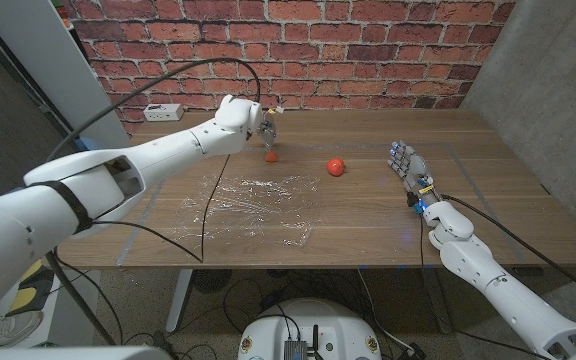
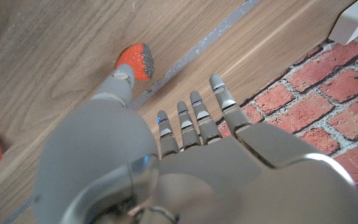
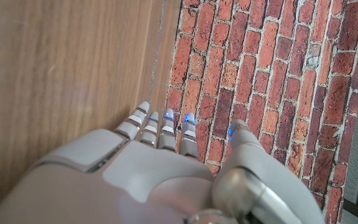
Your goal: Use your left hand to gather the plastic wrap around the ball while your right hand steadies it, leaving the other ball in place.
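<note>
Plastic wrap (image 1: 251,207), one clear crinkled sheet, lies spread on the wooden table (image 1: 368,215) toward the near edge, left of centre, with nothing on it. Left hand (image 1: 264,124): reaches over the far part of the table, beyond the sheet, fingers apart; in the left wrist view its thumb tip touches or nearly touches the left ball (image 2: 135,60), and I cannot tell whether that counts as a pinch, so its hold is uncertain. Left ball, red, small: sits on bare wood just past the wrap's far edge, directly under that hand in the head view. Second ball (image 1: 336,166), red: on bare wood to the right of the first, just off the sheet's far right corner, between the two hands. Right hand (image 1: 409,168): stands at the right of the table, fingers extended and spread, holding nothing, nearer the second ball than the first but not touching it. Governing relation: the wrap lies on the near side of the left hand, back toward the robot, and neither ball is on it yet. Judgement: wrapping has not begun; a ball must first meet the sheet. White power strip (image 1: 165,111): far left corner.
</note>
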Available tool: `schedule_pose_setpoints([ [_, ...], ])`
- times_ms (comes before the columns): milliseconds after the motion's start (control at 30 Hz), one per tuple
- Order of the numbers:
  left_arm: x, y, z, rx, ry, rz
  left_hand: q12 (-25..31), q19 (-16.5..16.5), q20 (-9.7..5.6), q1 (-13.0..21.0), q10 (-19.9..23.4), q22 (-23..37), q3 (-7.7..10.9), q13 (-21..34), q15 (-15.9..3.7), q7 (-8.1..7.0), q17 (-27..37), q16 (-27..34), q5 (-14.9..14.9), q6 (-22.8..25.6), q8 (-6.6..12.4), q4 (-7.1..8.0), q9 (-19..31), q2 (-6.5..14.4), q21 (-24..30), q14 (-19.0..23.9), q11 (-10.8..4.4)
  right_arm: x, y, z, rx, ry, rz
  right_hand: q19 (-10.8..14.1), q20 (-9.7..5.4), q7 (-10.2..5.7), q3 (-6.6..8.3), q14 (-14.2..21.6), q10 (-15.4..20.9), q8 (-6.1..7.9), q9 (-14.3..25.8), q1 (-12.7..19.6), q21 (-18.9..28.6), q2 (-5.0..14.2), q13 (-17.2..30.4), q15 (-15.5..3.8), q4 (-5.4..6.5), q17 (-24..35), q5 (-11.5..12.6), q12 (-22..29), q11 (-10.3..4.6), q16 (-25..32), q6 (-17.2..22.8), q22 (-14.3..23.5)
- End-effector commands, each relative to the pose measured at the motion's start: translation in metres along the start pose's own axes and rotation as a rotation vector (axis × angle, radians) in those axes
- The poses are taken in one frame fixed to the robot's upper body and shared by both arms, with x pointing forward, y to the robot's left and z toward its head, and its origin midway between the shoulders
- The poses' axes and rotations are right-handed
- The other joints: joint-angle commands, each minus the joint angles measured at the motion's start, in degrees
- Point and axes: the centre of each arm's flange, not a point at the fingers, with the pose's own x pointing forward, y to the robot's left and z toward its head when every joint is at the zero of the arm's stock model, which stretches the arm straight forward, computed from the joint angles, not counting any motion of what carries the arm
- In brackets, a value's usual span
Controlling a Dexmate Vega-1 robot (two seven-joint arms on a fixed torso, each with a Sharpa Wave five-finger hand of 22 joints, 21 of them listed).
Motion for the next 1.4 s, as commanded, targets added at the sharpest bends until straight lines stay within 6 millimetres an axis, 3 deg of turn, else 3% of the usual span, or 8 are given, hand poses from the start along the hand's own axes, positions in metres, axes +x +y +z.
schedule_pose_setpoints([
  [33, 0.008, -0.011, 0.015, 0.037, -0.035, 0.008, 0.57, 0.36, 0.48, 0.95, 1.30, 0.05, -0.54, 0.36, -2.10, 0.15, 0.31, 0.47, 0.11, 1.43, 0.60, -0.01, 0.33, 0.10, 0.28, 0.94, -0.27, 0.002, -0.001, -0.001, 0.004, 0.004, -0.002, 0.63, 0.21, 0.07, 0.12, 0.31, 0.84, -0.07, 0.28, -0.55, 0.28, -0.17, 0.20, 0.20, 0.48, 0.10, 0.07, 0.43, 0.27, 0.61, 0.84, 0.09],
  [367, 0.014, -0.026, 0.020, 0.022, -0.066, -0.006, 0.37, 1.43, 0.24, 1.34, 0.84, 0.10, -1.63, 0.76, -1.39, 0.24, 0.43, 0.24, 0.00, 1.25, 0.22, 0.06, 0.42, -0.06, 0.47, 0.34, 0.36, 0.002, -0.002, -0.001, 0.002, 0.009, -0.002, 0.60, 0.15, 0.03, 0.14, 0.46, 1.11, -0.21, 0.29, -0.61, 0.26, -0.16, 0.22, 0.08, 0.54, 0.14, 0.07, 0.38, 0.29, 0.61, 1.05, 0.09],
  [467, 0.016, -0.031, 0.023, 0.021, -0.074, -0.019, 0.56, 3.02, -0.40, 1.67, 1.33, 0.09, -2.12, 0.98, -1.66, 0.17, 0.50, 0.52, 0.08, 1.50, 0.17, 0.12, 0.46, 0.12, 0.95, 0.99, 0.38, 0.002, -0.002, -0.001, 0.000, 0.012, -0.002, 0.55, -0.02, -0.08, 0.17, 0.50, 1.20, -0.29, 0.30, -0.65, 0.23, -0.17, 0.24, -0.08, 0.57, 0.16, 0.08, 0.32, 0.17, 0.58, 1.16, 0.09],
  [667, 0.016, -0.037, 0.027, 0.025, -0.080, -0.022, 0.75, 4.70, -0.14, 2.53, 1.84, 0.07, -2.41, 1.23, -2.10, 0.54, 0.62, 0.91, 0.12, 2.36, 0.33, 0.05, 0.50, 0.77, 1.43, 1.85, 0.21, 0.002, -0.001, -0.002, 0.001, 0.015, -0.001, 0.64, 0.19, 0.03, 0.17, 0.65, 1.37, -0.38, 0.30, -0.71, 0.27, -0.20, 0.26, 0.04, 0.61, 0.18, 0.07, 0.26, 0.37, 0.59, 1.31, 0.10],
  [1000, 0.016, -0.047, 0.031, 0.033, -0.086, 0.000, 1.65, 7.59, -1.97, 5.15, 4.35, 0.03, -2.51, 1.73, -3.17, 0.61, 1.03, 2.57, -0.29, 4.91, 0.81, -0.35, 0.54, 2.96, 2.20, 5.22, -0.28, -0.001, 0.000, -0.002, 0.001, 0.015, -0.001, 0.66, 0.16, 0.01, 0.23, 0.73, 1.60, -0.56, 0.32, -0.75, 0.27, -0.26, 0.29, 0.12, 0.63, 0.19, 0.07, 0.12, 0.35, 0.49, 1.49, 0.10],
  [1300, 0.019, -0.065, 0.034, 0.024, -0.090, 0.042, 2.71, 11.32, -3.50, 8.13, 7.39, 0.04, -2.83, 2.31, -4.61, 2.08, 1.51, 4.82, -1.46, 8.79, 1.60, -0.86, 0.63, 4.78, 3.46, 9.51, -0.37, -0.007, 0.000, -0.002, 0.000, 0.017, -0.003, 0.71, 0.30, 0.01, 0.25, 0.90, 1.86, -0.67, 0.33, -0.80, 0.28, -0.29, 0.32, 0.17, 0.66, 0.21, 0.06, 0.04, 0.46, 0.47, 1.62, 0.10],
  [1400, 0.020, -0.071, 0.035, 0.026, -0.087, 0.057, 3.79, 13.47, -4.48, 10.42, 10.21, 0.07, -2.57, 2.78, -5.82, 3.50, 1.70, 6.18, -1.82, 11.85, 2.40, -1.33, 0.75, 5.75, 4.30, 12.45, -1.00, -0.008, 0.000, -0.001, -0.002, 0.016, -0.005, 0.72, 0.37, 0.05, 0.27, 0.92, 2.00, -0.71, 0.33, -0.82, 0.28, -0.28, 0.33, 0.14, 0.68, 0.22, 0.06, 0.03, 0.50, 0.44, 1.66, 0.10],
])
